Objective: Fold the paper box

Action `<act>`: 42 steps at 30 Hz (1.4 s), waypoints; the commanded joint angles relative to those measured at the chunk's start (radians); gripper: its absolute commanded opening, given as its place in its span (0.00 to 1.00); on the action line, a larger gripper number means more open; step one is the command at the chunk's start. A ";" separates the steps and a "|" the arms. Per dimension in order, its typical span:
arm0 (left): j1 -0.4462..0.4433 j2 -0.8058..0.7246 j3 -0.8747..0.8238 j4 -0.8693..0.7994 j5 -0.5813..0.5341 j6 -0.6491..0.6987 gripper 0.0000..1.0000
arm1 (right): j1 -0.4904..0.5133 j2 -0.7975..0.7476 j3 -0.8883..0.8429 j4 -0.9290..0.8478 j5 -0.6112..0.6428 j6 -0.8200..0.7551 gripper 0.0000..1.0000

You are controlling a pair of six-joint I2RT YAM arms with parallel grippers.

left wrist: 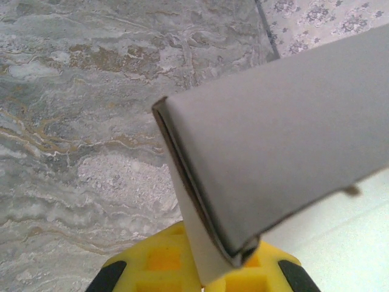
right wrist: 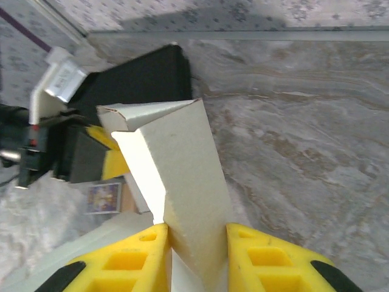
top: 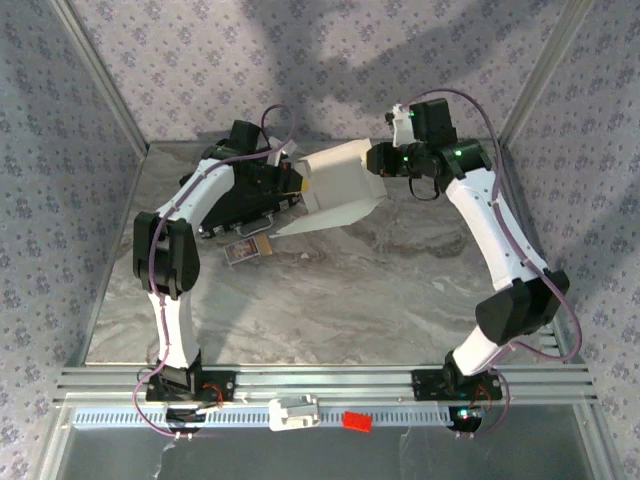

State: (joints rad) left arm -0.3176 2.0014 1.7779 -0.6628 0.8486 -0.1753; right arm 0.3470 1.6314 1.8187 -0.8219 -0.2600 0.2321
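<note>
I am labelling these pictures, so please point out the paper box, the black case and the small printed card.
paper box (top: 340, 185), top external view, on its broad white panel.
black case (right wrist: 144, 78), right wrist view, on its flat top.
printed card (top: 247, 250), top external view, on its middle.

Before me the counter (top: 380, 290) is grey, veined like marble. A black case (right wrist: 140, 76) lies flat toward its far left, and a small printed card (top: 247, 249) rests near it. Floral-patterned walls (top: 350, 60) close in three sides. By the metal rail (top: 330, 382) at the near edge lie a white clip (top: 294, 412) and a red piece (top: 357, 421).
</note>
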 commanded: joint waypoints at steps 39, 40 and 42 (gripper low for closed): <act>-0.094 -0.089 -0.055 0.095 0.080 -0.009 0.00 | -0.033 -0.007 -0.262 0.043 -0.073 -0.107 0.27; -0.094 -0.088 -0.054 0.096 0.081 -0.010 0.00 | -0.035 -0.010 -0.269 0.043 -0.065 -0.110 0.27; -0.094 -0.087 -0.051 0.095 0.081 -0.012 0.00 | -0.042 -0.017 -0.278 0.044 -0.046 -0.115 0.28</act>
State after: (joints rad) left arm -0.3870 1.9896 1.6939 -0.6735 0.7685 -0.1833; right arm 0.2871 1.6245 1.5665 -0.7681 -0.1932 0.1478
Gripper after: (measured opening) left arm 0.063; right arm 0.274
